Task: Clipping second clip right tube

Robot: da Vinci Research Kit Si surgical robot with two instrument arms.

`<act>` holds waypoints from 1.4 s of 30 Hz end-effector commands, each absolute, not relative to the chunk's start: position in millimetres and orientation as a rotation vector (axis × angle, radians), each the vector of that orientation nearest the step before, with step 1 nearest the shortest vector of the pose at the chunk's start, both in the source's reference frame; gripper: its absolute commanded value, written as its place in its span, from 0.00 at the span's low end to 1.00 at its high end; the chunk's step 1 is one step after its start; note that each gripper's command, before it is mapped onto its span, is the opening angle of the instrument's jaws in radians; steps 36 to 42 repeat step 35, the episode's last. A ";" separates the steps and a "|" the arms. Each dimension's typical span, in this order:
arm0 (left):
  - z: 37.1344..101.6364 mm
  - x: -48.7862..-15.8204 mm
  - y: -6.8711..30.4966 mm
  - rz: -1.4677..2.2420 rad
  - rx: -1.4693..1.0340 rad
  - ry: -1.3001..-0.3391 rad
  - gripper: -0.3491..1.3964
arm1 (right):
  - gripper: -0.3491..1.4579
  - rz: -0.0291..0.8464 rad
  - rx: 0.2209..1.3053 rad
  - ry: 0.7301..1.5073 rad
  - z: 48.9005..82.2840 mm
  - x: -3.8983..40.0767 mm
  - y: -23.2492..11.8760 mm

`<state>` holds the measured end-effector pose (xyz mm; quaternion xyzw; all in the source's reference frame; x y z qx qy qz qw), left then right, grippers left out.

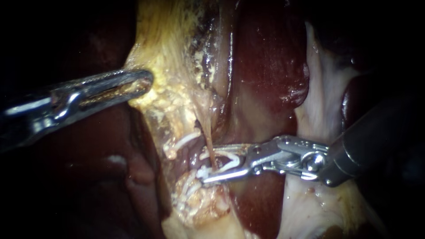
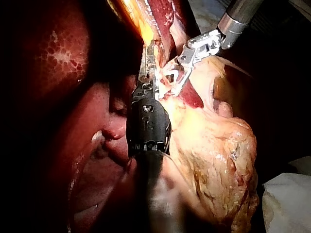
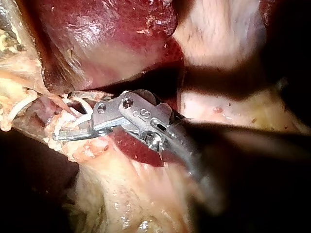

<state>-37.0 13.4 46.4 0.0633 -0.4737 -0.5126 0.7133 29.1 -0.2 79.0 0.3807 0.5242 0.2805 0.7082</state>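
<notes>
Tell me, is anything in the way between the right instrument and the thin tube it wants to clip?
Nothing visible is in the way. The right instrument has one jaw on each side of the thin tube, and its jaws hold a white clip open around it. The left instrument grips yellow tissue off to the side.

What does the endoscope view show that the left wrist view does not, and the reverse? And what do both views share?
Only the endoscope view: the thin tube passing between the jaws of the right instrument. Only the left wrist view: a white cloth, well away from both instruments. Both: the left instrument, jaws shut on yellow tissue, and the right instrument, whose jaws stand apart holding a white clip.
</notes>
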 end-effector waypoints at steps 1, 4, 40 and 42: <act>46.4 -37.0 13.4 -1.136 0.140 -1.049 0.00 | 0.48 0.624 0.843 1.165 78.9 29.1 -0.2; 46.5 -37.1 13.4 -1.136 0.140 -1.049 0.00 | 0.46 0.625 0.842 1.165 78.9 29.2 -0.2; 46.5 -37.2 13.4 -1.137 0.139 -1.049 0.00 | 0.00 0.687 0.867 1.144 78.6 29.0 0.1; 46.5 -37.2 13.4 -1.137 0.139 -1.049 0.00 | 0.00 0.687 0.867 1.144 78.6 29.0 0.1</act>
